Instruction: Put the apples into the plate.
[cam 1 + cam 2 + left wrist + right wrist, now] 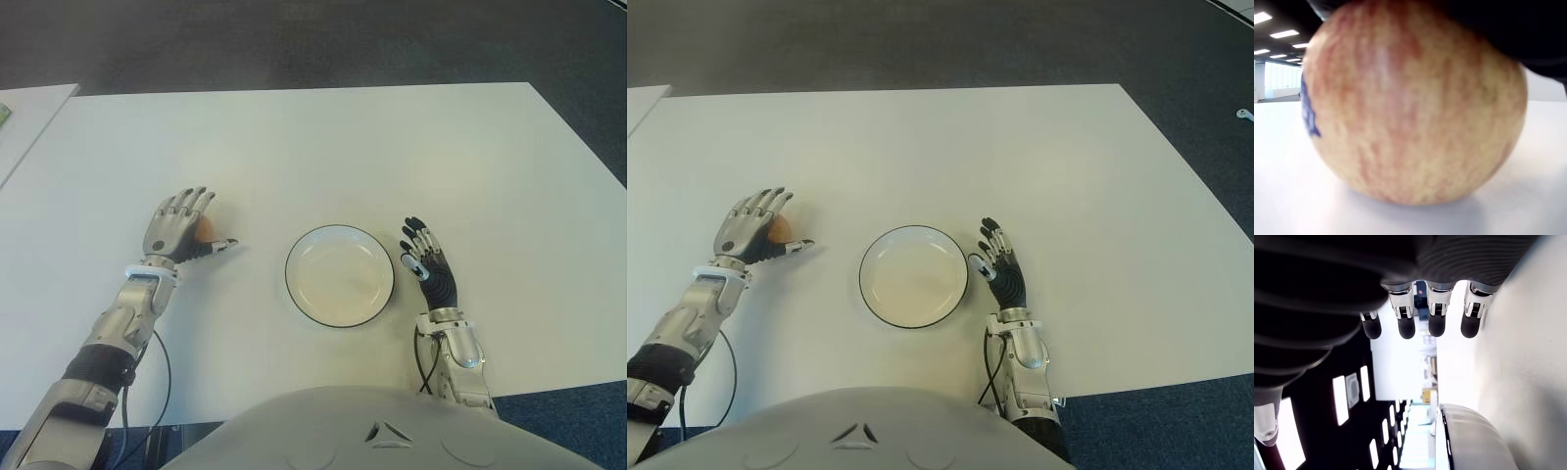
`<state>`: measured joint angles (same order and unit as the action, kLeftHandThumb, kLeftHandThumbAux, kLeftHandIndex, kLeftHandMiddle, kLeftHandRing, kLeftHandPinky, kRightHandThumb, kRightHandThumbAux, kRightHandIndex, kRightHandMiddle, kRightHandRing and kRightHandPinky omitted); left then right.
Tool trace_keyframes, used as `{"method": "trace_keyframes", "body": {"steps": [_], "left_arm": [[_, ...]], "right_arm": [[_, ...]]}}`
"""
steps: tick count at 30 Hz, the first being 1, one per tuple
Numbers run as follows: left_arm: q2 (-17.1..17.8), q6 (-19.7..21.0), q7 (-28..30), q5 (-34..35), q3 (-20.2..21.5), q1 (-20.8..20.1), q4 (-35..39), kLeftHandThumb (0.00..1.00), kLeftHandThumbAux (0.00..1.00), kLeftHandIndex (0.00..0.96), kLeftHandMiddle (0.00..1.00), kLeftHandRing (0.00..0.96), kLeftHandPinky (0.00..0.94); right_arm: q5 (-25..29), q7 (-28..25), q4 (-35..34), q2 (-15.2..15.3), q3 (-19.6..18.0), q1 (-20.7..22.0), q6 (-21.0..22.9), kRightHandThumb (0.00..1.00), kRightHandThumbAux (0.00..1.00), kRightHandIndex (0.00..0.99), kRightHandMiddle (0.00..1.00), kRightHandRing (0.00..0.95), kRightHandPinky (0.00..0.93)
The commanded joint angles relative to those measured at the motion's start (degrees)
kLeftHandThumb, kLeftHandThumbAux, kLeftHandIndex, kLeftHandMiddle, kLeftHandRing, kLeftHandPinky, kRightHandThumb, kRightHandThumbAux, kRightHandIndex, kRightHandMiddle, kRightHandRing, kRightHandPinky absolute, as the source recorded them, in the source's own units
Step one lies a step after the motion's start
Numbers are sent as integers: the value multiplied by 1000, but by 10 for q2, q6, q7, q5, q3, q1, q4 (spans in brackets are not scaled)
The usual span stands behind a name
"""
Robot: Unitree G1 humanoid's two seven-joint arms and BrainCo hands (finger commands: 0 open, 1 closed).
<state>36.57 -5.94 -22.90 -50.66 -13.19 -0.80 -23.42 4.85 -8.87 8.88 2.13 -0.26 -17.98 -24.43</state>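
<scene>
A broad white rectangular table (323, 147) fills the eye views, with dark carpet around it. Near the robot's edge of it, about the middle, sits a round, shallow white plate with a thin black rim (288, 279); nothing lies in it.

To the left of the plate and well apart from it is the left hand (178, 227), silver with dark fingertips. It is cupped over a single round apple with yellow-pink streaked skin and a blue sticker (1410, 112). From above, only an orange sliver of the fruit peeps out between palm and thumb. The left wrist view shows the apple sitting on the table top with its shadow under it, so it is not lifted. The fingers drape over it and the thumb points towards the plate, but whether they actually press on the skin cannot be told.

The right hand (427, 264) shows just beside the plate's right rim, fingers straight and spread, holding nothing; its wrist view shows the plate's rim close by.

The step in hand looks like the grasp itself. The next move calls for a firm closing of fingers and thumb round the fruit, a lift clear of the table, then a carry rightwards over the plate's rim before letting go low enough that the apple does not roll out. No second apple is in view
</scene>
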Motion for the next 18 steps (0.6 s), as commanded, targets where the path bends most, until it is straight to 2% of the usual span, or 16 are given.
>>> {"method": "trace_keyframes", "body": {"steps": [1,18], "left_arm": [[-15,10,18,6,-22,11,-32,298,276,0,0,0,8],[-19,9,23,36,-39,12,-79,298,306,0,0,0,0]], "right_arm": [[8,-2,22,3,-8,-30,30,215,500,0,0,0,5],[15,-11,-5,18,-20,-53,34,199,470,0,0,0,0]]}}
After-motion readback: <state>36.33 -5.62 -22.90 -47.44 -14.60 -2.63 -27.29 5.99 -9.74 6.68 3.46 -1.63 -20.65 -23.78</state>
